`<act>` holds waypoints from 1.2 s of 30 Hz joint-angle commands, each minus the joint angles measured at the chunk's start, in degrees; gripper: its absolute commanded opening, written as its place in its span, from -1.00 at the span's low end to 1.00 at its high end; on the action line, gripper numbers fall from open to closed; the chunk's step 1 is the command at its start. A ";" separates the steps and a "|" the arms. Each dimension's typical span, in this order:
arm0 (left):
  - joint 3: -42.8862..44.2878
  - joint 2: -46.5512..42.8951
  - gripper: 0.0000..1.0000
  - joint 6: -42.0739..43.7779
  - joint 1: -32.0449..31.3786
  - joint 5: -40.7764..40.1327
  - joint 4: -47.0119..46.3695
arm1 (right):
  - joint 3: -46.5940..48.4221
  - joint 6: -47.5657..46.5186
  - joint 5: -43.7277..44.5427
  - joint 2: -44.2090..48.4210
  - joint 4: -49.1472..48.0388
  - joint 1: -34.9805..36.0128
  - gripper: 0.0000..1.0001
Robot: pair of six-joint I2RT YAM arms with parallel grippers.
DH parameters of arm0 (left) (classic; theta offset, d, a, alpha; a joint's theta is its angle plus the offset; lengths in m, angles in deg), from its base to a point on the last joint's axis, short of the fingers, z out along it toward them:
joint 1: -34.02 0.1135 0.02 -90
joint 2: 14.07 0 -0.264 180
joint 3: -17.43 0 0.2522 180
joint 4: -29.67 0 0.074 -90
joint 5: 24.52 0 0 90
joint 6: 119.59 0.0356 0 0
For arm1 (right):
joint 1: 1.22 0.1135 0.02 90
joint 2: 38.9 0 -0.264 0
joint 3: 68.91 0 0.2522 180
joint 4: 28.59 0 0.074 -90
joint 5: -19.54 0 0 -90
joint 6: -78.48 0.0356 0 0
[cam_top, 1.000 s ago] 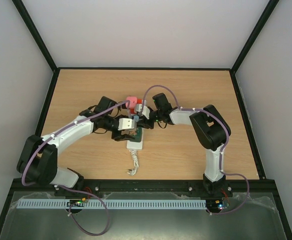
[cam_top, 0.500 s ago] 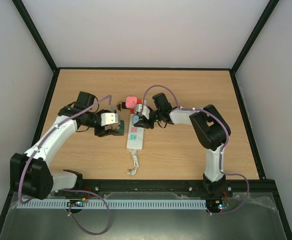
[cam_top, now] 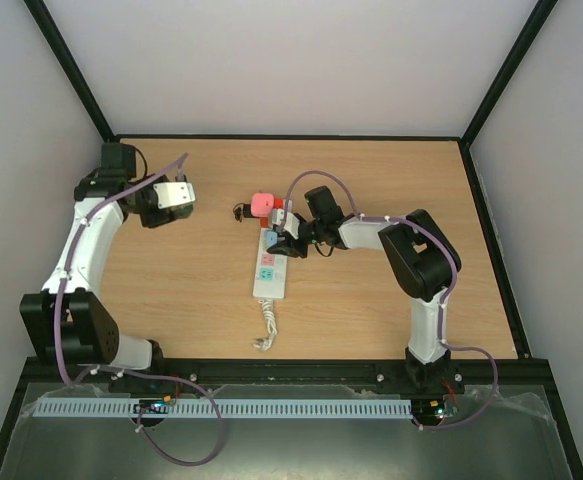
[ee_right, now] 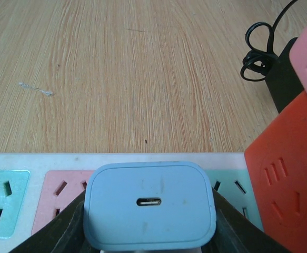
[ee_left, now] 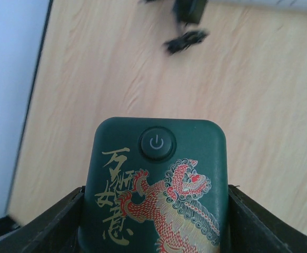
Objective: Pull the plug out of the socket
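Right fingers (ee_right: 63,232) grip pale-blue square plug (ee_right: 149,211) in long white power strip (cam_top: 268,280); left fingers (ee_left: 58,226) hold dark-green dragon-print plug (ee_left: 153,184).
Risk: strip unpinned, may lift off worktop (cam_top: 371,300) with pull.

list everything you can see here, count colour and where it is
power strip: 1, white with pastel outlet faces, mid table
cord: 1, white, coiled, at the strip's near end
green plug: 1, dark green with a red and gold print, off the strip, far left
light blue plug: 1, standing on the strip
orange-red plug: 1, beside the blue one
pink plug: 1, at the strip's far end
black block: 1, with a thin looped cable, beyond the strip
table: 1, light wood
left arm: 1, white and black, jaws shut on the green plug
right arm: 1, white and black, jaws shut on the light blue plug
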 commanded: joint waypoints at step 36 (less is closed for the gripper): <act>17.63 40.15 -0.17 30.66 3.62 -41.77 -28.98 | -4.24 -3.56 5.11 -3.96 9.29 0.45 -0.60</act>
